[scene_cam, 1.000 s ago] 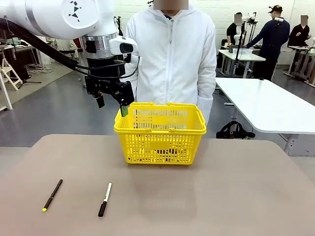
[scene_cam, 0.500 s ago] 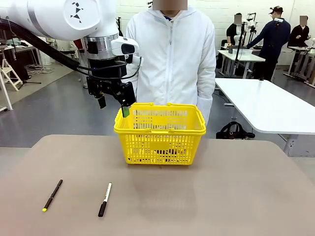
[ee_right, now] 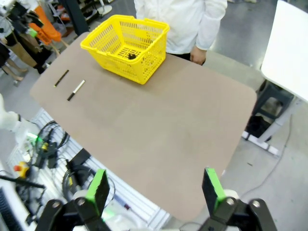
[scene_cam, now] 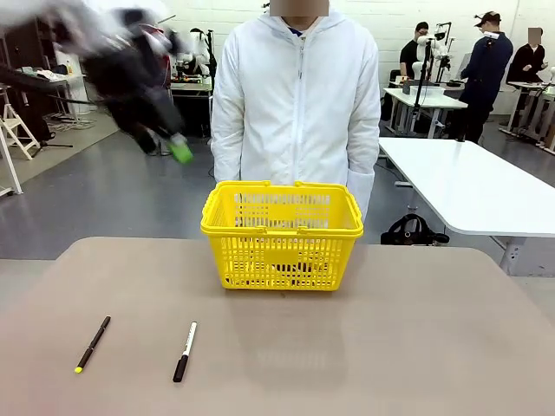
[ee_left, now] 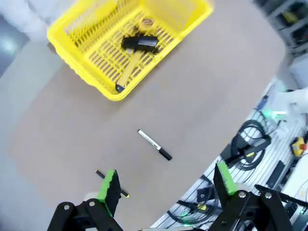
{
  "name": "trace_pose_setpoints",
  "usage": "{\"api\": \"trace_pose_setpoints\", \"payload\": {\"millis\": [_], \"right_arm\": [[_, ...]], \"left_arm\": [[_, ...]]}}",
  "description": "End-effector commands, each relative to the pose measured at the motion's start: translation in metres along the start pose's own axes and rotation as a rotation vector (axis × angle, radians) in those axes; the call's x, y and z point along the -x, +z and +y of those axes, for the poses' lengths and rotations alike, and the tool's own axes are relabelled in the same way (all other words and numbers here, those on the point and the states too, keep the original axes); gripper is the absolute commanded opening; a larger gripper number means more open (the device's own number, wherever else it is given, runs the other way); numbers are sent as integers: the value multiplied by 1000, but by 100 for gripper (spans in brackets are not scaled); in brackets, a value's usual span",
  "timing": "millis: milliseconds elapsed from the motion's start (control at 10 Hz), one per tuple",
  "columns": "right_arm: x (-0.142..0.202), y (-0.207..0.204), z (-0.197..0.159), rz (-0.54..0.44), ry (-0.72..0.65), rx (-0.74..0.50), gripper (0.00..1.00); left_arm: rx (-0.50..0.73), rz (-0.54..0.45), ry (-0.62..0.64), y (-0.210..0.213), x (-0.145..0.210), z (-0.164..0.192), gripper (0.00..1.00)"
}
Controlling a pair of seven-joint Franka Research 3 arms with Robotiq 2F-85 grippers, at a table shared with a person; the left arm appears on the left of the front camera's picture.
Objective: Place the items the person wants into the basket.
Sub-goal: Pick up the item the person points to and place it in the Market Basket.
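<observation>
The yellow basket [scene_cam: 282, 234] stands on the table in front of the person [scene_cam: 299, 95] in a white coat. Seen from the left wrist, the slim yellow-and-black utility knife [ee_left: 129, 70] lies on the basket [ee_left: 77, 53] floor. A small round thing [ee_left: 147, 21] beyond it looks like the tape measure. My left gripper [scene_cam: 173, 147] is a blur high up, left of the basket. Its fingers stand open and empty [ee_left: 166, 180], far above the table. My right gripper [ee_right: 155, 186] is open and empty too, high over the table's near edge, well away from the basket [ee_right: 126, 41].
A black pen with a yellow tip [scene_cam: 92, 343] and a black-and-white marker [scene_cam: 184, 351] lie on the brown table [scene_cam: 390, 347] at the front left. A white table [scene_cam: 486, 186] stands at the back right. Cables and gear lie on a slatted metal bench beside the table.
My left arm has swung quickly up and to the left, away from the basket's left rim, and now shows blurred. The basket, pen and marker have not moved.
</observation>
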State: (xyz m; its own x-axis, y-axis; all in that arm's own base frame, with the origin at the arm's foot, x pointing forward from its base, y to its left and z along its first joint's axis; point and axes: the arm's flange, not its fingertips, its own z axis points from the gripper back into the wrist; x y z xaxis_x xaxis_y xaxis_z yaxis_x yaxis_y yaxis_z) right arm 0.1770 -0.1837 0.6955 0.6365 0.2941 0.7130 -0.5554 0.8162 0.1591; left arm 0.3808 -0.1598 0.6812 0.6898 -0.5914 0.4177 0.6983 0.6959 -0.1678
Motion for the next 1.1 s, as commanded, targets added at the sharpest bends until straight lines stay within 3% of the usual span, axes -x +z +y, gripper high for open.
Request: {"api": "trace_pose_setpoints", "payload": {"millis": [0, 100, 300, 600, 1000], "right_arm": [[-1, -2, 2, -11, 14, -24, 100], [-1, -2, 2, -11, 14, -24, 100], [-1, -2, 2, -11, 14, -24, 100], [-1, -2, 2, -11, 14, -24, 100], [-1, -2, 2, -11, 14, -24, 100]], "left_arm": [[129, -91, -56, 52, 69, 23, 100], [187, -134, -76, 75, 91, 40, 100], [191, -206, -32, 89, 135, 67, 100], [135, -298, -4, 102, 197, 72, 100], [95, -353, 31, 121, 225, 76, 100]]}}
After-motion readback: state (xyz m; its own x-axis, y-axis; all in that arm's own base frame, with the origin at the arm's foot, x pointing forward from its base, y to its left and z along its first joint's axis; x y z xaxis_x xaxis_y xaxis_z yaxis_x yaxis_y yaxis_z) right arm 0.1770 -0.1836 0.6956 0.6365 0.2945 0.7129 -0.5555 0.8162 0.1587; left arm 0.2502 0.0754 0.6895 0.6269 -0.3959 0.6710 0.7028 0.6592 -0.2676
